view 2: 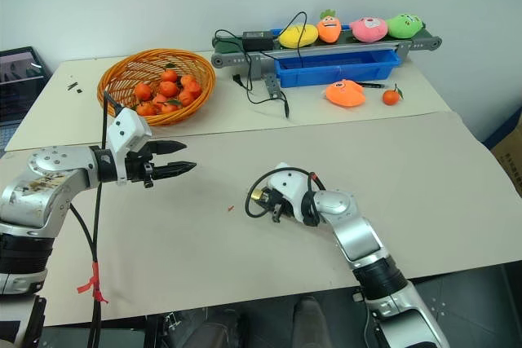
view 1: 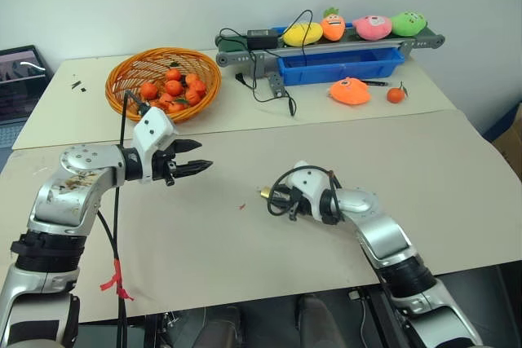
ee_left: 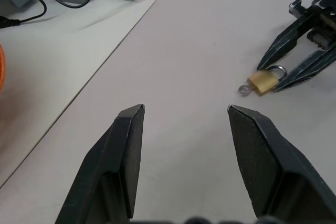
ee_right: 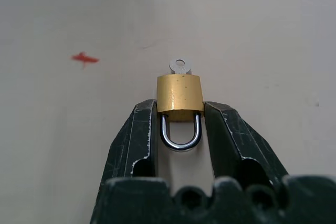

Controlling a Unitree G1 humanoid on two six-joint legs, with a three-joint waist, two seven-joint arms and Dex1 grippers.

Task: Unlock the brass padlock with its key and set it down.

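Brass padlock (ee_right: 179, 96), key (ee_right: 180, 66) in its keyhole, sits pinched between the right gripper (ee_right: 180, 109) jaws; the left gripper (ee_left: 184, 124), jaws wide and empty, must next turn that key.

A: Any readable text, labels, numbers?
B: None. The brass padlock (ee_right: 179, 96) has a plain face with no brand stamp legible, and the key (ee_right: 180, 66) head is blank.
A: The black adapter (view 1: 263, 37) on the conveyor?
B: Its label is too small to read. Nothing else carries print.
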